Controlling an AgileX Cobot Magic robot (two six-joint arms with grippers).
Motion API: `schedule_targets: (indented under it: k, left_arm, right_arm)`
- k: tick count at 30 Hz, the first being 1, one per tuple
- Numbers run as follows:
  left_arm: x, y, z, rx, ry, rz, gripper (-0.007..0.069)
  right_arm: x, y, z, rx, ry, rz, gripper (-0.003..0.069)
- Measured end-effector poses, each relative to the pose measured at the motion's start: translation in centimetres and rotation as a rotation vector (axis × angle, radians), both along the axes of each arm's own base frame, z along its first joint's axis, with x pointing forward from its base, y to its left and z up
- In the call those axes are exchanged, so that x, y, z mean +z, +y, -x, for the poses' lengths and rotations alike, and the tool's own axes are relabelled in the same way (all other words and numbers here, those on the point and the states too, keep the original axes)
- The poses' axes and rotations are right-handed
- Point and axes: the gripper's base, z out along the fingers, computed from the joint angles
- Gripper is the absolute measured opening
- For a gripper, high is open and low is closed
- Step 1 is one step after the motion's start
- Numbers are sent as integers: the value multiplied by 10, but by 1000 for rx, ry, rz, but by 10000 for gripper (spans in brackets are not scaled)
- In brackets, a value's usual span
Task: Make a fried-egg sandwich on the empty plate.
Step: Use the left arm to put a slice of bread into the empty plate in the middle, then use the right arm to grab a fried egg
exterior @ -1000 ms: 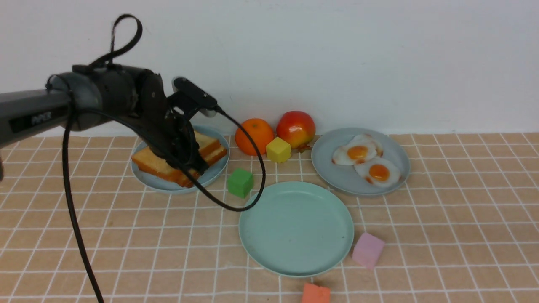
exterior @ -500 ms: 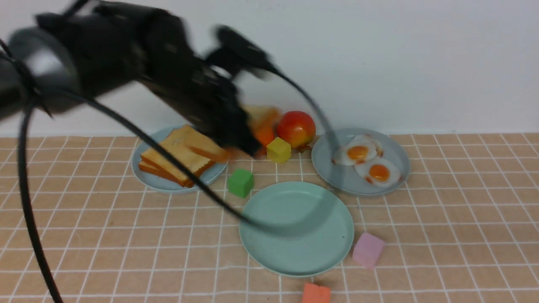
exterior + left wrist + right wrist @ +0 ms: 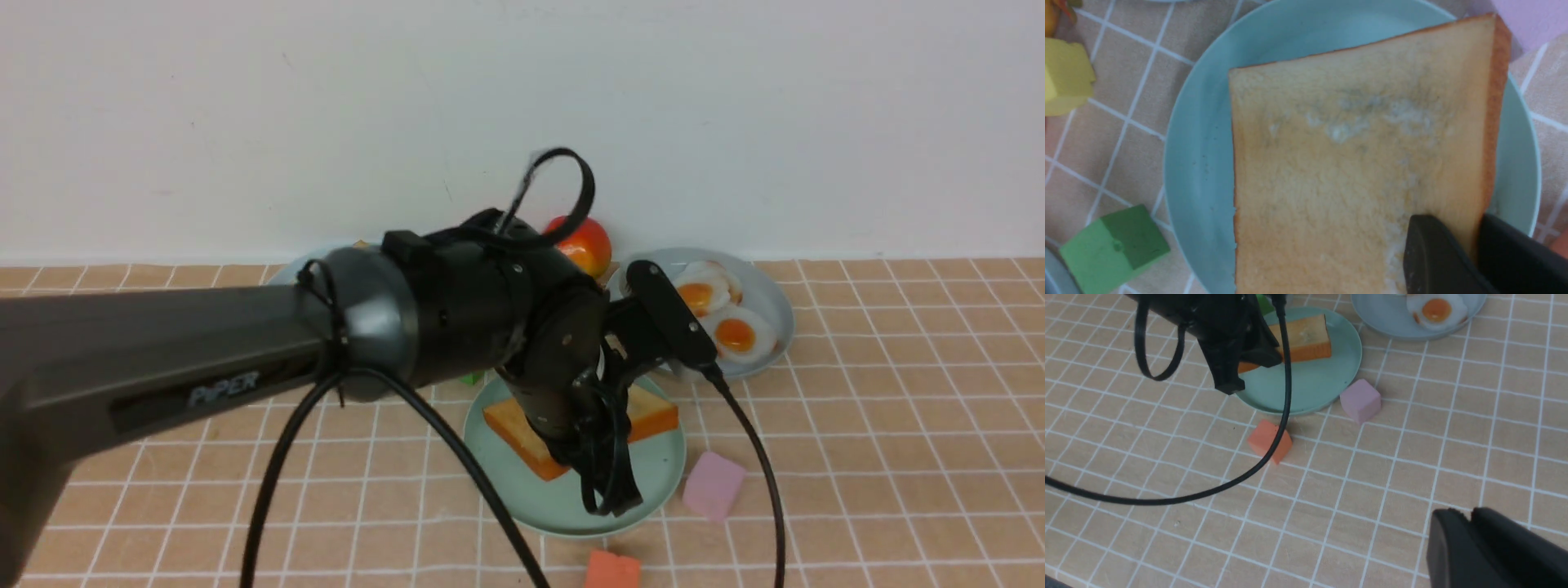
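My left gripper [image 3: 608,492] is shut on the front edge of a square golden-brown toast slice [image 3: 653,412]. It holds the slice low over the middle of the mint-green plate [image 3: 653,490]. The left wrist view shows the toast [image 3: 1355,155] covering most of the plate [image 3: 1200,134], with the fingers [image 3: 1429,253] pinching it beside the crust. I cannot tell whether the toast rests on the plate. Two fried eggs [image 3: 735,333] lie on the grey-blue plate [image 3: 771,298] at the back right. The other toast is hidden behind my left arm. My right gripper [image 3: 1470,516] is shut and empty, above the tiles at the front right.
A pink cube [image 3: 713,484] sits just right of the mint-green plate. An orange-red cube [image 3: 612,569] lies in front of the plate. A yellow cube [image 3: 1065,77] and a green cube [image 3: 1114,249] lie on its back-left side. An apple [image 3: 589,245] stands by the wall. The left arm's cable [image 3: 759,490] hangs to the right of the plate in the front view.
My left gripper lifted one toast slice off the pale blue plate at the back left, swung right with it, and came down over the mint-green plate, which was empty before.
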Motion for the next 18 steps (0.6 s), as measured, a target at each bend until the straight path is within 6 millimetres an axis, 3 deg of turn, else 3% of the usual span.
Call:
schedule_targets:
  k: [7, 13, 18]
  left_arm:
    - [-13, -3, -3, -1, 14, -12, 132]
    - [-14, -6, -5, -1, -1, 20, 286]
    - [-12, -8, -6, -5, -24, 47, 403]
  right_arm:
    - [0, 0, 0, 0, 2, 1, 103]
    - [0, 0, 0, 0, 2, 1, 144]
    - [0, 0, 0, -7, 7, -9, 242]
